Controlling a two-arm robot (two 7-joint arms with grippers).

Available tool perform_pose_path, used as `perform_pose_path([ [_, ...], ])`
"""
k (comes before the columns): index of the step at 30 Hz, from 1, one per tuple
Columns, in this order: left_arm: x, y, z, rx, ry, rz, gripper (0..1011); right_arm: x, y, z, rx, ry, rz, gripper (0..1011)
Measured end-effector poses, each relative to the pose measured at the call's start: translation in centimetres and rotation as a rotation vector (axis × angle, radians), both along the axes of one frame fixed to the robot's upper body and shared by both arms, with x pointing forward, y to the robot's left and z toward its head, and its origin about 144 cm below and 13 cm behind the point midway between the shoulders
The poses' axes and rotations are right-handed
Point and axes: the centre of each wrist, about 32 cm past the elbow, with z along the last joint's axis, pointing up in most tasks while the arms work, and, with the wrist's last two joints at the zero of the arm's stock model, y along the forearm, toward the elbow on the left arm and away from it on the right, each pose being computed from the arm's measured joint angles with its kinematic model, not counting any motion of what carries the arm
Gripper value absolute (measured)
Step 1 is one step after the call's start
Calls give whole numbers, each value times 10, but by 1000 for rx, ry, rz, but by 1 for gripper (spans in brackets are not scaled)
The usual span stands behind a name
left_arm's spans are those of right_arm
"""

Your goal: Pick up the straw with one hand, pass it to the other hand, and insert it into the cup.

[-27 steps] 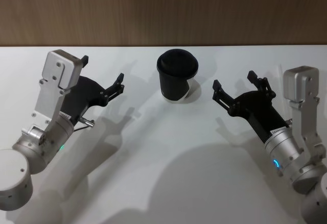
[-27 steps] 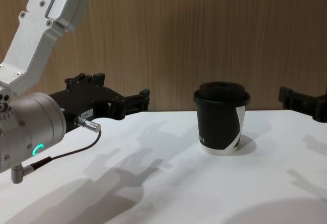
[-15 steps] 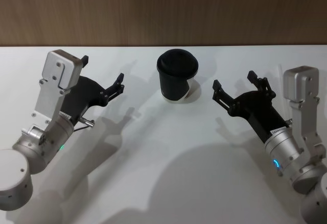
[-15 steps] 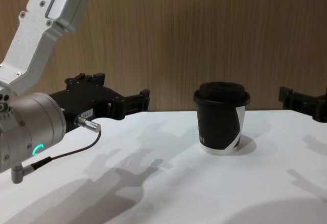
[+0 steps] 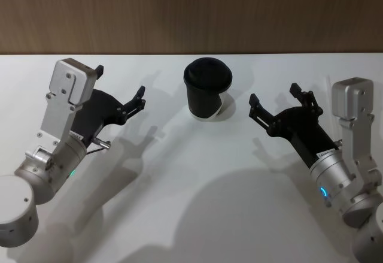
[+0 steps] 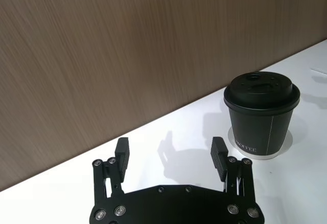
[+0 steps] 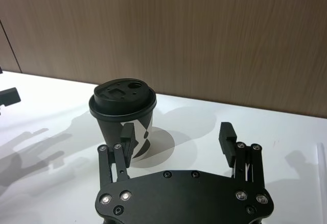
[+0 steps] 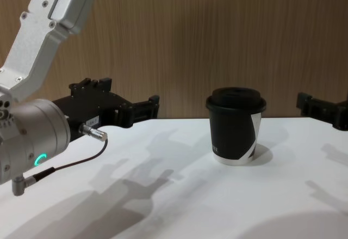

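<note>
— How far along is it?
— Not begun, I judge. The left gripper (image 5: 119,80), left in the head view, and the right gripper (image 5: 274,93), right, both hover with jaws wide and empty.
— And the things?
— The cup (image 5: 206,89) stands lidded on the desk (image 5: 179,185), upper centre. A faint pale strip in the right wrist view may be the straw (image 7: 320,157); I cannot tell.

No change in 0.9 seconds: the left gripper (image 5: 120,81) and right gripper (image 5: 273,94), jaws apart, remain motionless either side of the cup (image 5: 206,92).
</note>
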Motion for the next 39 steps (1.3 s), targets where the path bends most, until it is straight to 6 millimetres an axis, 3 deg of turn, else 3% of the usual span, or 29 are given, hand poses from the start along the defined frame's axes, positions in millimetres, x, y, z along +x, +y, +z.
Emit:
perform_pose_path([
  [28,0,0,0,0,0,0,1003,0,0,0,0,0,-1,1001],
  [39,0,0,0,0,0,0,1003,6,-12,-3,-14,20,-82,1001],
])
